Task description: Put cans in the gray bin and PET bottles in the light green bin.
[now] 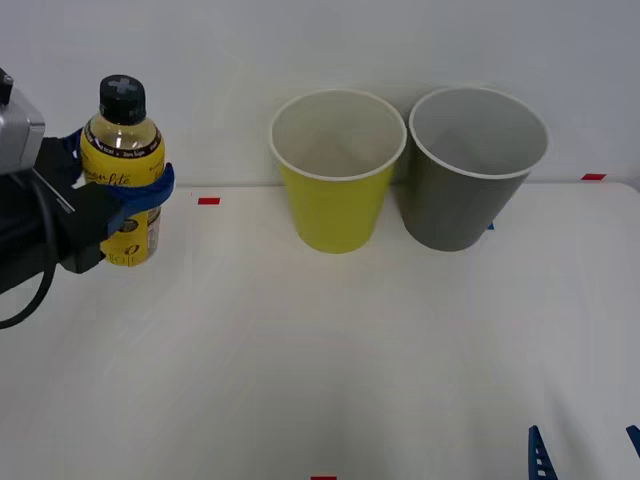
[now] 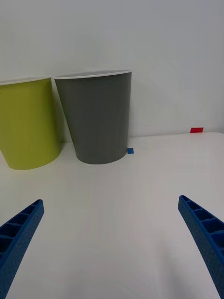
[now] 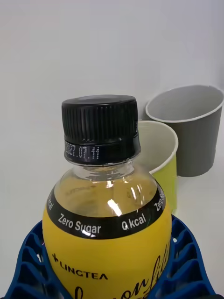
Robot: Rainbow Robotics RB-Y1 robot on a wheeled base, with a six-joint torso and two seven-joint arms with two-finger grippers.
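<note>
**Bottle in hand, bins still waiting**

At the far left of the table, we see the left gripper (image 1: 125, 205) closed around the PET bottle (image 1: 122, 170), its blue ribbed fingers wrapping the yellow label just below the shoulder. The bottle stands upright, black cap on top; whether its base rests on the table (image 1: 300, 360) or hangs above it we cannot tell. The light green bin (image 1: 337, 172) stands well to the right of the bottle, against the far wall, and the gray bin (image 1: 474, 168) sits just beside it, farther right. From the front, we see nothing inside either bin, though their bottoms are hidden. The right gripper (image 2: 112, 243) waits at the near right edge, fingers spread wide and holding nothing, pointed toward the gray bin.

We judge the job at an early stage: the bottle is grasped but not yet delivered. What is left is to carry it right, over the white rim of the light green bin, and release it there. No can lies on the table.
</note>
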